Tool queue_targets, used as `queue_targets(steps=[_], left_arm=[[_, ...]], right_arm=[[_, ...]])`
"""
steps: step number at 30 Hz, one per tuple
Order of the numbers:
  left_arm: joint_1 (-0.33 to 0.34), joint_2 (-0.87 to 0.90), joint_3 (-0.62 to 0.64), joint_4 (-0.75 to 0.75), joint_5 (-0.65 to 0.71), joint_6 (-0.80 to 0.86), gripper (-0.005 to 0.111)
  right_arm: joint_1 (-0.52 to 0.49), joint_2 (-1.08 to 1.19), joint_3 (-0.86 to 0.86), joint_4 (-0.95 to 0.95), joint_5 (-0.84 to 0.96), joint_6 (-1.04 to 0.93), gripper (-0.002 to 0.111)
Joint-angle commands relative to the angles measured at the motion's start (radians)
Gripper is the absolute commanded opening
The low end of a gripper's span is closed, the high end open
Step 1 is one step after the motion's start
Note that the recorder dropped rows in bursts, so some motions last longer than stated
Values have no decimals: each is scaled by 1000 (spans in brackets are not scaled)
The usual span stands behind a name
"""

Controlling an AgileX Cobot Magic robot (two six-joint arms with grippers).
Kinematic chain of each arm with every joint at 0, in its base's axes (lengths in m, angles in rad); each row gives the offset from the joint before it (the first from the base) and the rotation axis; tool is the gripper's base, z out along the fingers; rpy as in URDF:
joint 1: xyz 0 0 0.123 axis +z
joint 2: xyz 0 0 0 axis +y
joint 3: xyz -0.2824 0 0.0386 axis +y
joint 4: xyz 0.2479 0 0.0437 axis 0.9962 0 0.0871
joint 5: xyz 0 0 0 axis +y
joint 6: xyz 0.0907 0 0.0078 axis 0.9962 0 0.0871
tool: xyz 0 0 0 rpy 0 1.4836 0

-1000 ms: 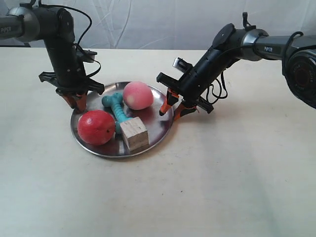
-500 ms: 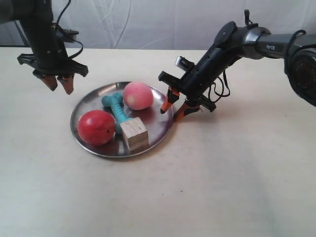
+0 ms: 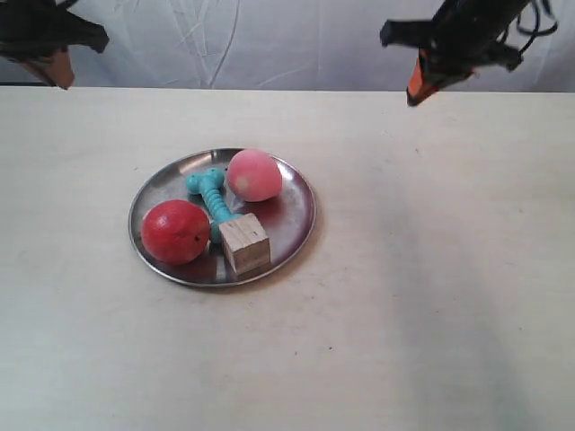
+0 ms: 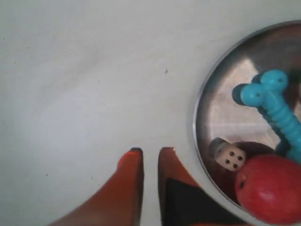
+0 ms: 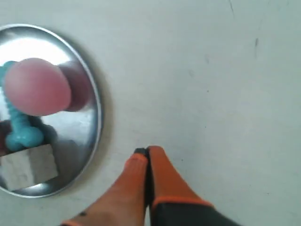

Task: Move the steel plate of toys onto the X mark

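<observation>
The steel plate (image 3: 292, 220) lies flat on the table, left of centre. In it are the red fruit (image 3: 174, 232), the pink peach ball (image 3: 252, 174), the turquoise bone (image 3: 212, 199) and the wooden cube (image 3: 244, 242). No X mark shows in any view. My left gripper (image 3: 56, 70) hangs high at the far left corner, well off the plate. Its wrist view shows the gripper (image 4: 151, 151) narrowly open and empty beside the plate's rim (image 4: 200, 141). My right gripper (image 3: 418, 90) is raised at the far right. Its wrist view shows it (image 5: 147, 150) shut on nothing, beside the plate (image 5: 80, 127).
The pale table (image 3: 431, 296) stretches bare to the front and right of the plate. A white cloth backdrop (image 3: 252, 45) hangs behind the far edge. A few thin pen strokes (image 5: 256, 43) mark the table in the right wrist view.
Both arms have lifted off the plate's rim, up and outward toward the far corners. The right gripper's fingers have come together. The plate and toys have stayed put.
</observation>
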Motion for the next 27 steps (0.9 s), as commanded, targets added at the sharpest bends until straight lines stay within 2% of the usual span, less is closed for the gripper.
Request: queue_targets(steps=[1,2,3,4,5,6,7,9,11,13,16,20,27], left_arm=[[0,-308,278,-151,-135,28,0],[0,-432,409,-238,-271,82,0],[0,-502,486,-298,-342,133,0],[0,-643,635,-420,-464,229,0],[0,-710,706,-471,-531,277,0],[0,-837,839,-524,-665,336,0],[0,-928,933,-515,-769,338,0],[0,-1051,1077,-466,-879,338,0],[0,-1133,1157,-347,-924,336,0],[0,-1182,1184,-273,-898,336,0],[0,-1209,1186,-252,-896,336,0],[0,-1220,1186,-252,-901,336,0],[0,-1220,1186,-252,-901,336,0]], right_arm=[[73,-377,190,-4,-159,-81,1],[111,-505,289,-4,-238,-115,1],[144,-585,361,-4,-293,-127,1],[194,-683,463,-4,-369,-136,1],[227,-751,544,-3,-432,-136,1],[272,-840,676,-3,-535,-136,1],[306,-928,833,-5,-667,-136,1],[329,-1028,1048,-5,-849,-134,1],[329,-1103,1224,34,-974,-130,1],[329,-1158,1338,98,-988,-130,1],[329,-1182,1400,185,-960,-130,1],[329,-1182,1412,188,-899,-130,1],[329,-1182,1412,186,-896,-130,1]])
